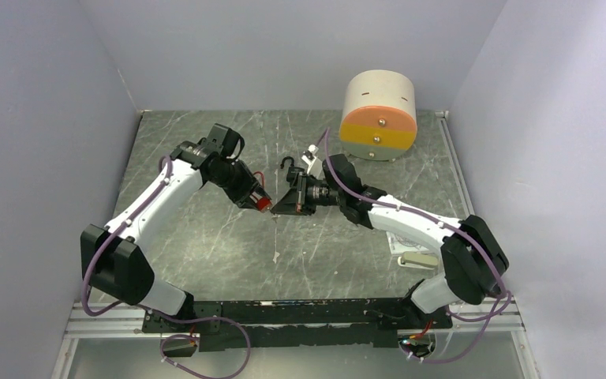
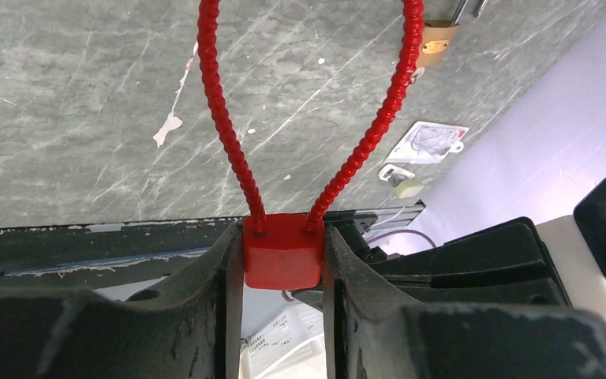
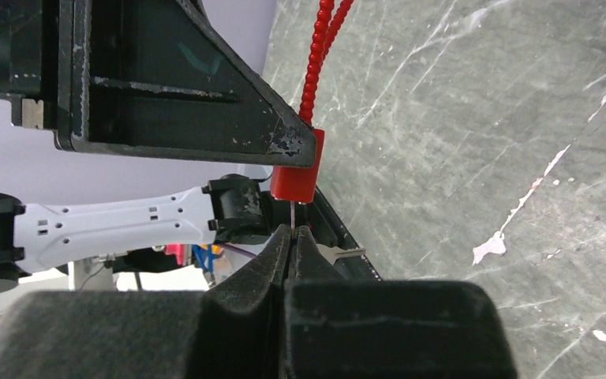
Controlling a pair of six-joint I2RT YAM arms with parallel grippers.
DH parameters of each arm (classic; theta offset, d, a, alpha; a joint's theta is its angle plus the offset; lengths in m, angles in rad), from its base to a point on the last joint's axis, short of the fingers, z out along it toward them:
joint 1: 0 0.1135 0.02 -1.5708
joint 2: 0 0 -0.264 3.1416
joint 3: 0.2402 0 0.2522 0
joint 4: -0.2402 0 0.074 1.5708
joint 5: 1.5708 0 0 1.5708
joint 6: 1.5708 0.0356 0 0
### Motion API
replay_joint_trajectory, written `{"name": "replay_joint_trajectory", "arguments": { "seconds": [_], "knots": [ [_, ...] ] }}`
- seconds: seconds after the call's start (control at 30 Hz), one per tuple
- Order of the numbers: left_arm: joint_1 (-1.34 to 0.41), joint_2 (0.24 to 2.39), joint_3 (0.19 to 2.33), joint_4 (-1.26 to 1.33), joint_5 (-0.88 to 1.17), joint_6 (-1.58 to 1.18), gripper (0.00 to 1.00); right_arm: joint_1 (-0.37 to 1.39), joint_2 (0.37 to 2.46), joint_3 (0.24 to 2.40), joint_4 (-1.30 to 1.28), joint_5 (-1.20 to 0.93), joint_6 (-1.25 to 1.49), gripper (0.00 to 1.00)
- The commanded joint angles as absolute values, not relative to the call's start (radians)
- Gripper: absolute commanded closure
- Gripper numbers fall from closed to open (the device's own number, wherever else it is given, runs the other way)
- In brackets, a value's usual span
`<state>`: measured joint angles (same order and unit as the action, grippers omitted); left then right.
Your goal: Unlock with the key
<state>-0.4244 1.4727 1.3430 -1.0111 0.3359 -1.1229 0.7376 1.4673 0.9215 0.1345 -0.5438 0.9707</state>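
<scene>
My left gripper (image 1: pixel 259 199) is shut on the red padlock body (image 2: pixel 282 251), which is clamped between both fingers and held above the table. Its red ribbed cable shackle (image 2: pixel 222 118) loops away over the table. The lock also shows in the right wrist view (image 3: pixel 296 174). My right gripper (image 1: pixel 296 197) is shut on the key, whose thin blade (image 3: pixel 292 215) runs edge-on from my closed fingertips (image 3: pixel 278 246) up to the bottom of the lock. How far it is in the keyhole is hidden. A second key (image 3: pixel 343 253) sticks out sideways beside the fingers.
A cylinder with an orange and yellow face (image 1: pixel 379 114) stands at the back right. A small brass padlock (image 2: pixel 438 41) sits by the cable's far end. A white tag (image 2: pixel 430 142) and a beige object (image 1: pixel 414 259) lie near the right arm's base.
</scene>
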Motion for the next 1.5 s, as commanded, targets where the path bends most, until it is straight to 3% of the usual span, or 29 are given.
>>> {"name": "replay_joint_trajectory", "arguments": {
  "seconds": [0.0, 0.67, 1.17, 1.47],
  "knots": [
    [-0.430, 1.417, 1.325, -1.029, 0.385, -1.142, 0.97, 0.713, 1.496, 1.005, 0.134, -0.519, 0.999, 1.00],
    [-0.430, 1.337, 1.250, -0.932, 0.436, -1.409, 0.97, 0.792, 1.460, 1.017, 0.127, -0.328, 0.827, 1.00],
    [-0.430, 1.325, 1.213, -0.905, 0.431, -1.444, 0.97, 0.785, 1.573, 1.211, -0.139, -0.281, 0.885, 1.00],
    [-0.429, 1.313, 1.201, -0.863, 0.492, -1.467, 0.97, 0.799, 1.572, 1.127, 0.057, -0.286, 0.713, 1.00]
  ]
}}
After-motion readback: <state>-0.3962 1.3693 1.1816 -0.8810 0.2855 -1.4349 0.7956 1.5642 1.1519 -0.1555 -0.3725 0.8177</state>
